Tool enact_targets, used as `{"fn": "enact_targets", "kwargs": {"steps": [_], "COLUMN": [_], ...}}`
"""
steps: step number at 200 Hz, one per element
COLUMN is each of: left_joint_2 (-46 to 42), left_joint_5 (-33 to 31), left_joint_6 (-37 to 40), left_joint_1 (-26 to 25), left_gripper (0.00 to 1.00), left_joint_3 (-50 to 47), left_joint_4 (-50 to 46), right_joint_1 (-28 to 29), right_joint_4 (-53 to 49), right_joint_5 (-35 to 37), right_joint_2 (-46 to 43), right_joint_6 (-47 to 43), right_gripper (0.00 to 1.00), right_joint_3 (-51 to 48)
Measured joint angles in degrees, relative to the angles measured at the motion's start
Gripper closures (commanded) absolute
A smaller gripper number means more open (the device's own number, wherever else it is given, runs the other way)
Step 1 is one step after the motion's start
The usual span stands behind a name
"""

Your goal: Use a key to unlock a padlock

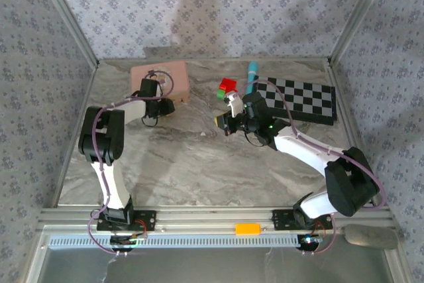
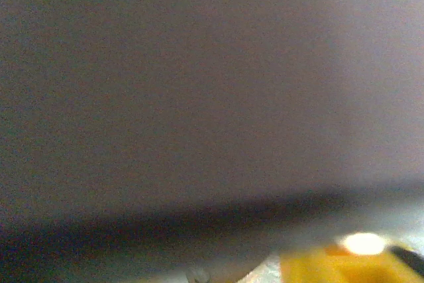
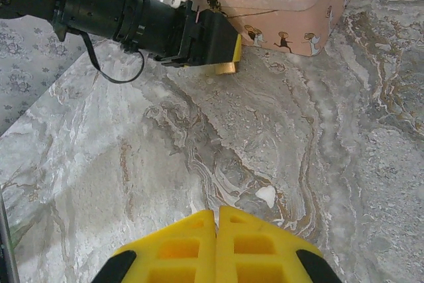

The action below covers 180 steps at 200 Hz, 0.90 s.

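Brass padlock (image 3: 225, 68) sits at the left tool's (image 3: 228, 48) tip, grip unclear, while a pale patch shows on the desk (image 3: 132, 164) just ahead of the nearer, closed right tool (image 3: 216, 220).

Table (image 1: 199, 164): showing grey marble with brownish veining.
Box (image 1: 159, 79): showing pink, with small cartoon figures running along its side.
Red block (image 1: 228, 85) and green block (image 1: 220, 95): sitting right of box.
Board (image 1: 301, 99), farther right of box: carrying black-and-white checks.
Walls (image 1: 199, 4): wearing grey floral print.
Right gripper (image 3: 216, 215): showing yellow.
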Motion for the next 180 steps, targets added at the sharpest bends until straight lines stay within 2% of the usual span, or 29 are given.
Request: {"fn": "enact_targets", "kwargs": {"steps": [18,41,78,110,147,180], "left_joint_2": [0.3,0.4,0.1,-2.5,-6.0,-8.1], "left_joint_5": [0.0,1.4,4.1,8.5,15.0,16.8], "left_joint_6": [-0.8,-1.0,-3.7,-9.2,-20.0,-27.3], "left_joint_1": [0.1,-0.1,-0.3,-0.3,-0.3,-1.3], "left_gripper": [0.79,0.85,1.0,1.0,1.0,1.0], "left_joint_3": [0.2,0.2,-1.8,-6.0,-12.5,-16.2], "left_joint_4": [0.5,1.7,4.9,8.9,17.7,25.0], "right_joint_1": [0.0,0.0,0.0,0.0,0.0,1.0], "right_joint_4": [0.0,0.0,0.2,0.7,4.6,8.2], "right_joint_5": [0.2,0.4,0.5,1.6,1.8,0.7], "right_joint_2": [0.0,0.0,0.0,0.2,3.6,8.3], "right_joint_6": [0.0,0.0,0.0,1.6,6.8,11.3], "right_gripper": [1.0,1.0,1.0,1.0,1.0,1.0], "right_joint_3": [0.0,-0.2,-0.7,-0.7,-2.0,-2.4]}}
